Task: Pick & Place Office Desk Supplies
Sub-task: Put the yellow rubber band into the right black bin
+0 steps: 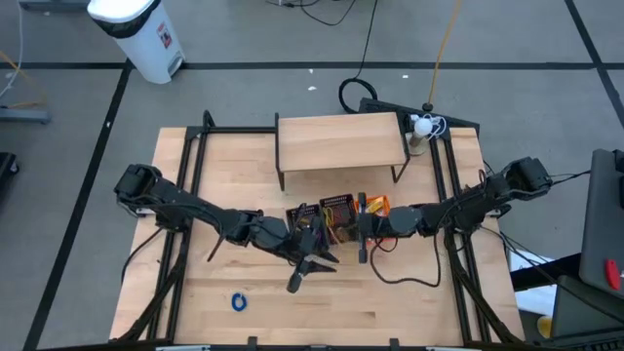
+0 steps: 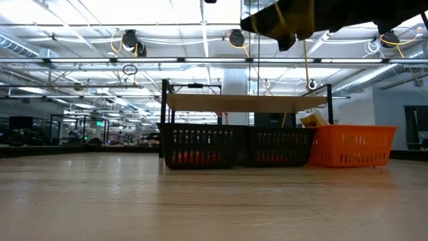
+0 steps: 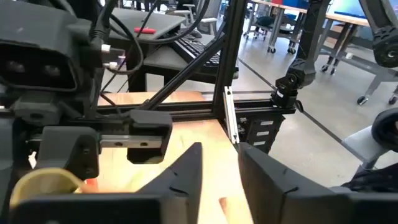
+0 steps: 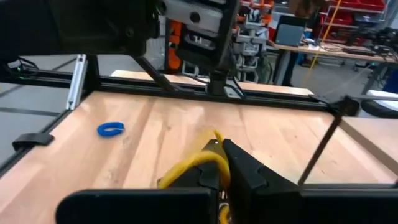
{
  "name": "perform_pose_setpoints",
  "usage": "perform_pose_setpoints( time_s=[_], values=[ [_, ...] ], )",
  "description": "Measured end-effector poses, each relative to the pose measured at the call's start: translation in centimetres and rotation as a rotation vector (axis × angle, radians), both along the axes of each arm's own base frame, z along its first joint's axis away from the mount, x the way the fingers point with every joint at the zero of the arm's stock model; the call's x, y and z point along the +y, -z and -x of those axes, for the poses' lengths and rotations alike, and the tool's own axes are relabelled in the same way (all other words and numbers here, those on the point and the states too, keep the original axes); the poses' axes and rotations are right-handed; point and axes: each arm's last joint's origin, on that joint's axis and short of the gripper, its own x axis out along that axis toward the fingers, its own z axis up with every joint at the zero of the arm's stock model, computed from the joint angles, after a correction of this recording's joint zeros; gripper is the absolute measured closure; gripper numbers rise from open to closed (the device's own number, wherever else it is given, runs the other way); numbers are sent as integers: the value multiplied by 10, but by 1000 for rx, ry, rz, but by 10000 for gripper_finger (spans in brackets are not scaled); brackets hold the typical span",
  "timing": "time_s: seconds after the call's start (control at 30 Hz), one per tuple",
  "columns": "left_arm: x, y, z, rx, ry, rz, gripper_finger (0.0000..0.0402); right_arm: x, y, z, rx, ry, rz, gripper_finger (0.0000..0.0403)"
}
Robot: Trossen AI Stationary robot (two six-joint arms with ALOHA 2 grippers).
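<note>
Both arms hang mid-table, just in front of the bins. The right gripper (image 4: 217,163) has its jaws pinched tight on a yellow elastic loop (image 4: 189,165), lifted clear of the wood. The left gripper (image 3: 217,171) sits close beside it, jaws parted only a sliver, nothing between them that I can make out.

The worry: that loop is thin and springy, caught only at the fingertips, so a quick swing could flick it loose short of a bin. The arms are close enough to clip each other, too.

A blue ring (image 1: 238,301) lies alone near the table's front edge, towards the left corner. Behind the grippers stand two dark mesh bins (image 2: 200,146) and an orange bin (image 2: 351,146); something reddish shows through the left dark bin, and a tan piece pokes above the orange bin's rim.
</note>
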Motion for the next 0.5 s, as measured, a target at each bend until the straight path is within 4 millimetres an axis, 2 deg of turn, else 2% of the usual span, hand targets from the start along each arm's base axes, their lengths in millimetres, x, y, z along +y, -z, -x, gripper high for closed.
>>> perform_pose_setpoints(
  time_s=[0.3,0.5],
  values=[
    [0,3,1,52,-8,41,192,-12,3,-1,49,40,26,402],
    [-1,7,3,128,37,94,144,-25,6,1,115,80,48,402]
  ],
)
